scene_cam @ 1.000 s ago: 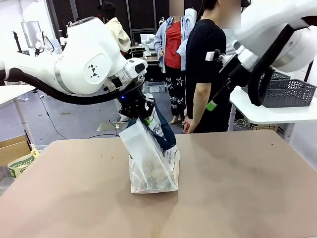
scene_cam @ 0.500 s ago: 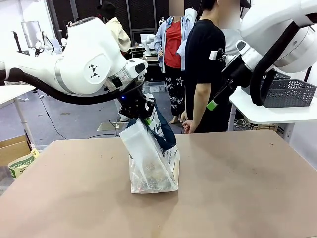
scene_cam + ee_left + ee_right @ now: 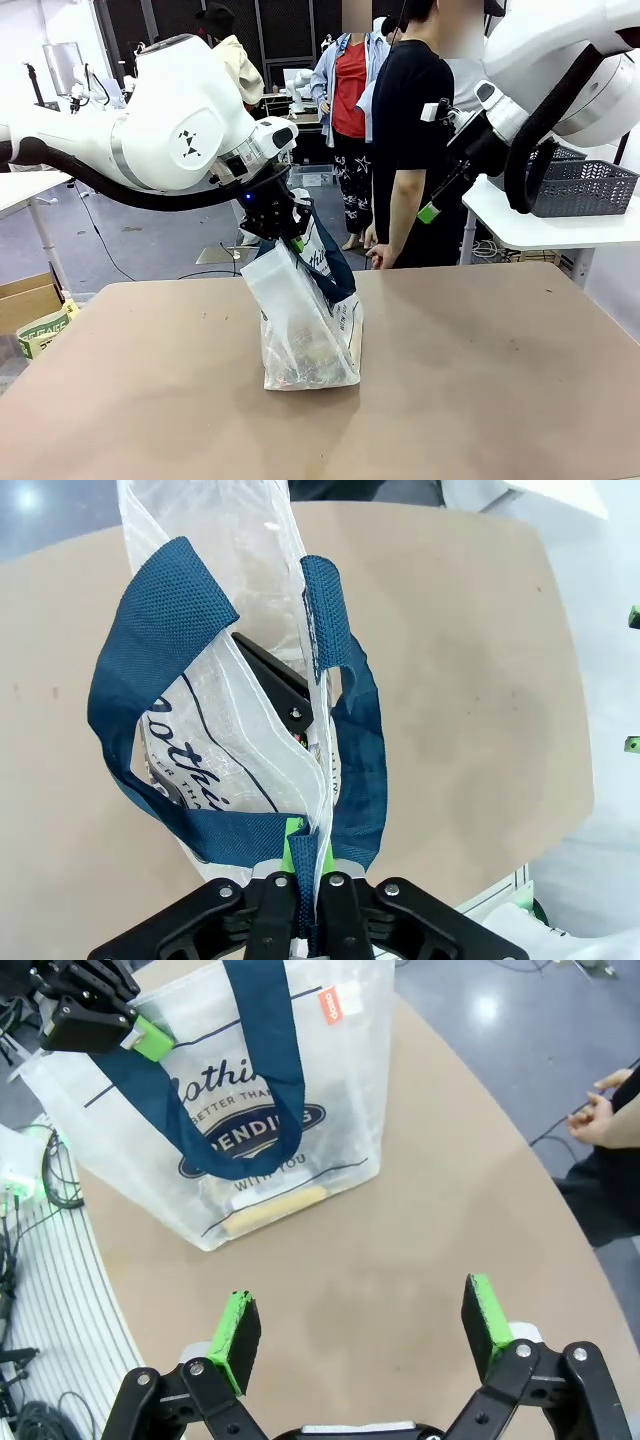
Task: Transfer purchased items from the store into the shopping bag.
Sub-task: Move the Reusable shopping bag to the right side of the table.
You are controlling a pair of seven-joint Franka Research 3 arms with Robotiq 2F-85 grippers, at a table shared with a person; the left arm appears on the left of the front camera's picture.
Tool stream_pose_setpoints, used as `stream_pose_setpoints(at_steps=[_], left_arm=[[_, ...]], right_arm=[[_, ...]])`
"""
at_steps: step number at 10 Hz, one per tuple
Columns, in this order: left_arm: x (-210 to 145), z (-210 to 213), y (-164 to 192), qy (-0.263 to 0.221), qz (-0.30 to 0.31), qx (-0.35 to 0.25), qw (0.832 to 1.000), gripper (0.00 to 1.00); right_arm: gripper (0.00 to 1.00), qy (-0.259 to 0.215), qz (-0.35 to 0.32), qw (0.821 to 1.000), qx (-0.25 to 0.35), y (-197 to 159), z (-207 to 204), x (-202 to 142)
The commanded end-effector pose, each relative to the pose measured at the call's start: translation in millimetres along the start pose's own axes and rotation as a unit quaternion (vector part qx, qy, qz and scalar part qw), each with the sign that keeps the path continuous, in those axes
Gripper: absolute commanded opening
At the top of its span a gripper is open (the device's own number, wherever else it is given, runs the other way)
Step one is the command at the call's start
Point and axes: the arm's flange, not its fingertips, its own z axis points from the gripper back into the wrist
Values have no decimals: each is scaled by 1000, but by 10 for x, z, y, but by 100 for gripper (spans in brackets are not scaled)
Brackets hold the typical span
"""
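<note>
The shopping bag (image 3: 305,325) stands on the brown table, frosted plastic with navy handles and an oval logo (image 3: 250,1130). My left gripper (image 3: 288,232) is shut on the bag's top rim (image 3: 305,865), holding that side up. Inside the bag I see a black scissors handle (image 3: 268,672) and a long tan object (image 3: 276,1210) lying at the bottom. My right gripper (image 3: 432,205) hangs high to the right of the bag, open (image 3: 362,1325) with nothing between its green pads. The grey basket (image 3: 582,186) sits on a white side table at far right.
A person in a black shirt (image 3: 412,150) stands at the table's far edge, one hand (image 3: 598,1120) low by the body. More people stand behind. A cardboard box (image 3: 28,300) sits on the floor at left. Bare tabletop (image 3: 500,380) lies right of the bag.
My right arm has drifted slightly right and up from a second ago, then held. The left gripper and the bag have not moved.
</note>
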Motion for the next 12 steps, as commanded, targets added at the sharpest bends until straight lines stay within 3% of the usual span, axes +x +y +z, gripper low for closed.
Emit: stream_pose_setpoints(at_steps=[1,2,6,9,12], left_arm=[[-1,11,13,-1,5,0,1000,0],[0,0,0,0,0,0,1000,0],[151,615,169,-15,-2,59,998,0],[283,1016,520,-24,3,84,996,0],[233,1340,966,-38,-38,141,988,0]], right_arm=[[100,5,-6,1000,-8,-9,5,18],[100,5,-6,1000,-8,-9,5,18],[100,5,-6,1000,-8,-9,5,18],[100,5,-6,1000,-8,-9,5,18],[100,5,-6,1000,-8,-9,5,18]])
